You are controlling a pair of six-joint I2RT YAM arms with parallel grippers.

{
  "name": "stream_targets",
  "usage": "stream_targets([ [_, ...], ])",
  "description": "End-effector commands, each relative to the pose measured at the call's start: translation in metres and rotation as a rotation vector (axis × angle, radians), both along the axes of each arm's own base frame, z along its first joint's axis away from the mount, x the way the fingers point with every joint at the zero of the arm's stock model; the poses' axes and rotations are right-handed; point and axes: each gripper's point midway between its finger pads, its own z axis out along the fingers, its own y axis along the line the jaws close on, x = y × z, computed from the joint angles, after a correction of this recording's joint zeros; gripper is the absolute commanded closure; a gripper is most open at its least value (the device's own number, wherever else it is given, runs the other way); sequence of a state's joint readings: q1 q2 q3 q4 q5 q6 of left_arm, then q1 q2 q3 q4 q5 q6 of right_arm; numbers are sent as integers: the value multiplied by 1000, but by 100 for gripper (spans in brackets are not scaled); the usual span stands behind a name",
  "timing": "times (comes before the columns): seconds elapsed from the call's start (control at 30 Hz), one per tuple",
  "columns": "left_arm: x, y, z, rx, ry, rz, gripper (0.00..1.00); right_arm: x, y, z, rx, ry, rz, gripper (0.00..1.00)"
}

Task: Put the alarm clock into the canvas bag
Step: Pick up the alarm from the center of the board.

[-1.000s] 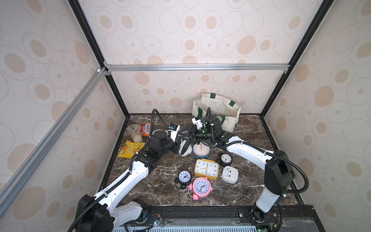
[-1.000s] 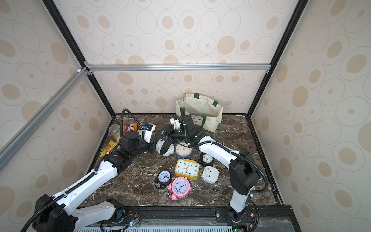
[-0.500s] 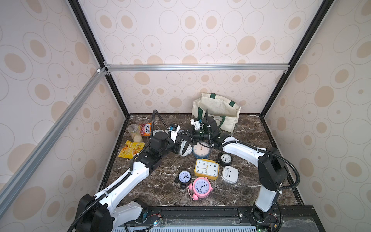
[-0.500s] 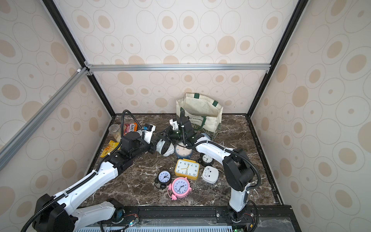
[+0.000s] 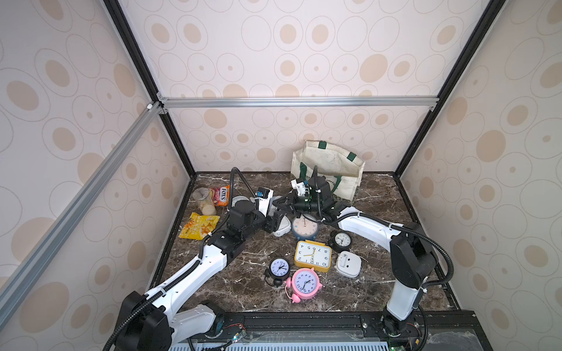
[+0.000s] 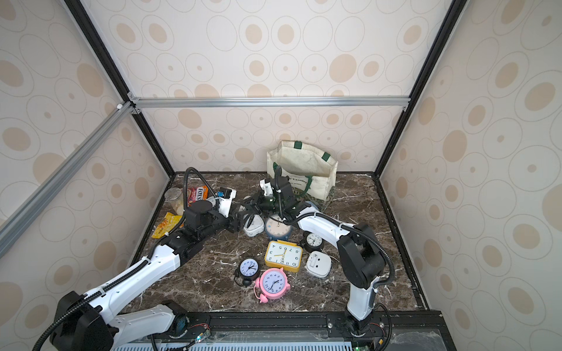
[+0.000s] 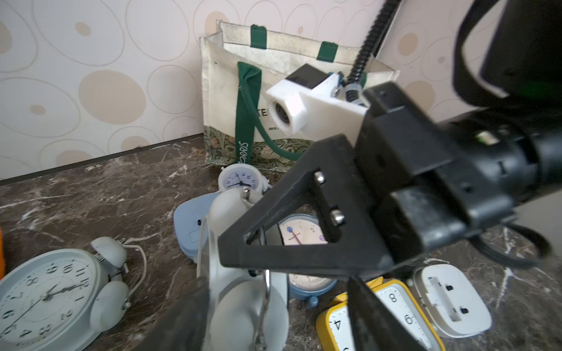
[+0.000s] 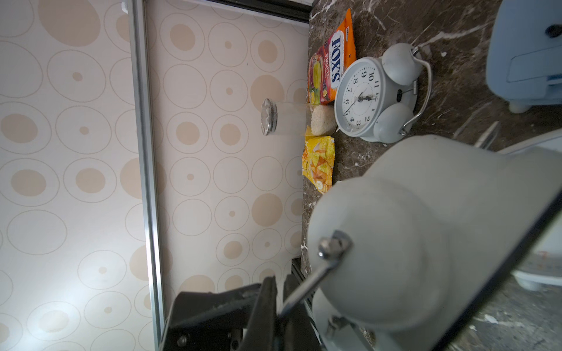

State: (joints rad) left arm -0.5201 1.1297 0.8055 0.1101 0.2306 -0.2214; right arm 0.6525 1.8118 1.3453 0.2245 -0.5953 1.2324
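Handover looks to be the step in hand. The white twin-bell alarm clock point(image 5: 281, 227), which has a thin wire handle, hangs out in front of the cream canvas bag point(image 5: 331, 161) with dark green strap handles. It is apart from the bag and not yet inside. It hangs in the air above the dark marble tabletop point(image 5: 243, 291).

The right gripper point(image 8: 278, 293) is clenched on the wire handle, probably because that loop gives a narrow, sure hold for lifting the clock over the bag's open rim. The left gripper point(image 7: 279, 307) is released, its jaws spread to either side of the clock body, so the clock can be drawn away.

A second earlier the right gripper was nearer the bag. It has since reached toward the clock and closed, and the left has let go. The clock keeps about the same spot before the bag.
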Motion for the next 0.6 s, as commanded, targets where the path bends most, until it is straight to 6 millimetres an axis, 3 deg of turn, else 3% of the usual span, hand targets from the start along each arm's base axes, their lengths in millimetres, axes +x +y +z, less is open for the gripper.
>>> stream_targets([
  [0.0, -26, -11, 76, -198, -166, -110, 2, 5, -16, 39, 33, -121, -23, 100],
  [0.13, -48, -3, 115, -284, -218, -133, 2, 21, -42, 59, 25, -177, -85, 100],
  [0.27, -52, 20, 125, -291, -224, -32, 2, 42, -72, 101, 38, -271, -169, 100],
  [0.43, -53, 36, 96, -246, -180, 52, 2, 67, -106, 161, 68, -376, -256, 100],
  [0.57, -63, 31, 62, -214, -138, -5, 2, 98, -140, 199, 71, -446, -362, 100],
])
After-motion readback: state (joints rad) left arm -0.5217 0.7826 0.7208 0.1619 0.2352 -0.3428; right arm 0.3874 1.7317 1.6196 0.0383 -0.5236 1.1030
